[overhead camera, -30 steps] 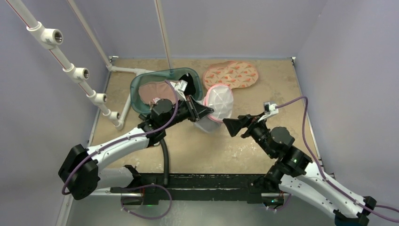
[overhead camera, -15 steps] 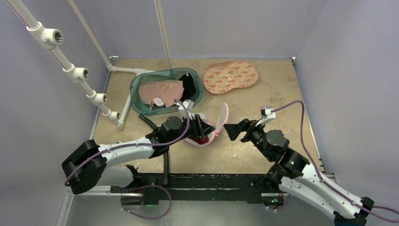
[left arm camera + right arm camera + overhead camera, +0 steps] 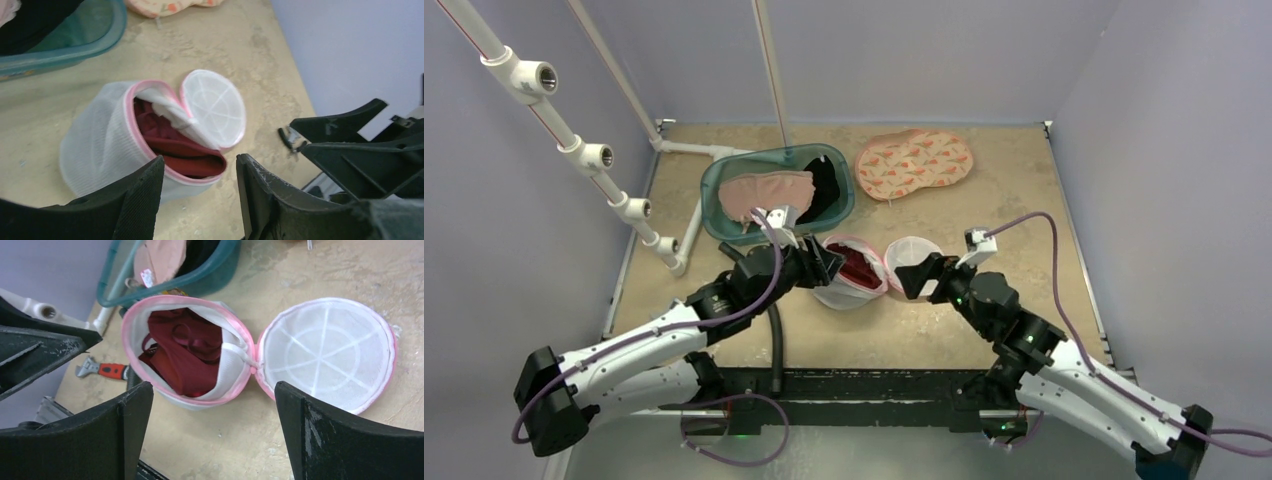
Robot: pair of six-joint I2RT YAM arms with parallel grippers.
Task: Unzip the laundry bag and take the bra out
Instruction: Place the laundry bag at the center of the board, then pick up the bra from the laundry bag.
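Observation:
The white mesh laundry bag (image 3: 834, 294) with pink trim lies on its side mid-table, unzipped, its round lid (image 3: 913, 254) flopped open to the right. A dark red bra (image 3: 856, 267) fills the opening. My left gripper (image 3: 826, 262) hovers at the bag's left, open, with nothing between its fingers. In the left wrist view the bag (image 3: 95, 145) and bra (image 3: 175, 147) lie just beyond the left gripper (image 3: 200, 159). My right gripper (image 3: 914, 276) is open wide over the lid. The right wrist view frames bra (image 3: 182, 357) and lid (image 3: 325, 352) above the right gripper (image 3: 212, 386).
A teal basin (image 3: 714, 215) holding pink and black garments stands behind the bag. A patterned fabric pad (image 3: 914, 160) lies at the back. A white pipe rack (image 3: 634, 205) lines the left side. A black hose (image 3: 774, 345) and a red-handled wrench (image 3: 105, 371) lie on the left side of the table.
The left gripper opened and let go of the raised bag, which came down onto the table with its lid falling open to the right. The left gripper shifted left.

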